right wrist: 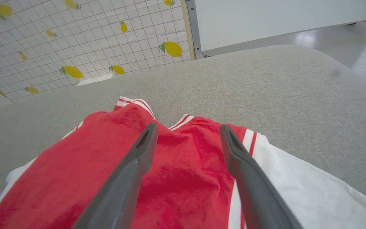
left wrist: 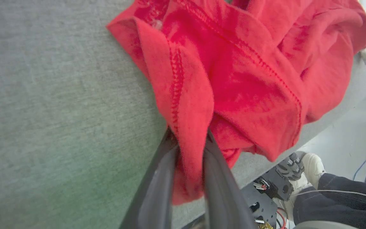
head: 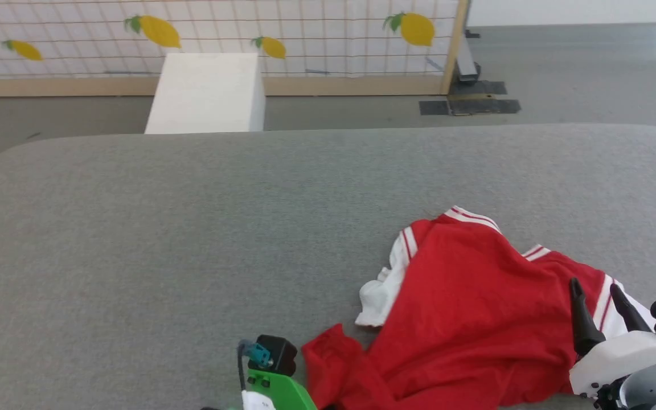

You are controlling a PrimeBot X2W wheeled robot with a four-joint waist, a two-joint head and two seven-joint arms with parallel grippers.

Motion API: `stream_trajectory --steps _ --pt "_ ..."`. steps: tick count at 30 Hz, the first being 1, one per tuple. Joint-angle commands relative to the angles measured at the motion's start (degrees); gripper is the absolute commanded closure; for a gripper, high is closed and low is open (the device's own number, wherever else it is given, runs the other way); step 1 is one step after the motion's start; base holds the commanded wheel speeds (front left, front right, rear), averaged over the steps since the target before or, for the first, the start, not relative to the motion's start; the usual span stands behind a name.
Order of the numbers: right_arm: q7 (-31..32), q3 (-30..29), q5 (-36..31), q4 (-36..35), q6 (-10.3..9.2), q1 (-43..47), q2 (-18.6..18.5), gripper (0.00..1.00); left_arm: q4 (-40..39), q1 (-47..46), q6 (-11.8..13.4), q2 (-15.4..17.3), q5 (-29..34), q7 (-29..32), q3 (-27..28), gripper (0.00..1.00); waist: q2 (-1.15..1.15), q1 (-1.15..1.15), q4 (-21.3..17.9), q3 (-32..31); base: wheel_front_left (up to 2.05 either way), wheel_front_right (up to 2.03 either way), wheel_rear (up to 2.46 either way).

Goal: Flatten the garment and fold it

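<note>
Pinched in the left gripper [left wrist: 187, 136], between its two dark fingers, is a hemmed fold of the red jersey [head: 464, 319]. That jersey lies crumpled on the grey padded table [head: 191, 228], near the front edge and toward the robot's right, with white lining and striped trim showing. Over its striped shoulder end the right gripper [right wrist: 187, 130] hangs with fingers spread wide, holding nothing; whether its tips touch the cloth is hard to tell. Beside the table is a person's shoe [left wrist: 310, 163].

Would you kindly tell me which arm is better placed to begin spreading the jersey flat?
Probably the left: the left gripper is shut on a red fold of the garment, whereas the right gripper hangs open above it, holding nothing.
</note>
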Motion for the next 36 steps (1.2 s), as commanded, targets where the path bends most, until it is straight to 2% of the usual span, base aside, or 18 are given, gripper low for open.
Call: stream_trajectory --steps 1,5,9,14,18,25,30,35,36 --pt "0.33 0.16 0.35 -0.40 -0.09 0.37 -0.04 0.00 -1.23 0.79 0.68 0.91 0.55 -0.63 0.32 0.00 0.00 0.00 1.36 -0.08 0.00 0.00 0.00" --pt "0.27 0.64 0.36 -0.70 -0.09 0.10 -0.04 0.00 -5.31 -0.70 1.70 -0.01 3.29 -6.83 1.54 0.00 0.00 0.00 1.48 -0.09 0.00 0.00 0.00" --pt "-0.39 1.26 0.35 -1.25 -0.09 -0.22 -0.04 0.00 -5.99 -5.08 2.33 -2.22 7.22 -16.92 3.36 0.00 0.00 0.00 0.14 -0.01 0.00 0.00 0.00" --pt "-2.13 2.63 0.31 -2.26 -0.09 -0.73 -0.04 0.00 0.42 -12.06 1.21 -5.33 9.90 -26.19 3.57 0.00 0.00 0.00 -3.09 0.81 0.00 0.00 0.00" --pt "-4.02 4.23 0.10 -3.10 -0.09 -1.23 -0.04 0.00 9.36 -17.68 0.18 -6.82 10.63 -28.89 2.57 0.00 0.00 0.00 -6.19 1.99 0.00 0.00 0.00" --pt "-5.35 6.31 0.47 -3.12 -0.09 -1.79 -0.04 0.00 24.22 -26.17 -1.09 -8.21 9.17 -26.61 0.54 0.00 0.00 0.00 -10.56 4.27 0.00 0.00 0.00" --pt "-5.84 6.98 0.92 -2.29 -0.09 -2.10 -0.04 0.00 32.55 -29.62 -2.11 -8.51 8.16 -19.34 -2.34 0.00 0.00 0.00 -12.41 4.92 0.00 0.00 0.00" --pt "-6.04 6.55 0.91 -1.88 -0.09 -1.81 -0.04 0.00 36.77 -29.67 -3.89 -8.62 6.85 -10.71 -5.60 0.00 0.00 0.00 -12.33 4.68 0.00 0.00 0.00" --pt "-6.02 6.49 0.91 -1.86 -0.09 -1.80 -0.04 0.00 37.06 -29.53 -4.09 -8.63 6.68 -9.76 -5.99 0.07 0.00 0.00 -12.08 4.55 0.00 0.00 0.00"
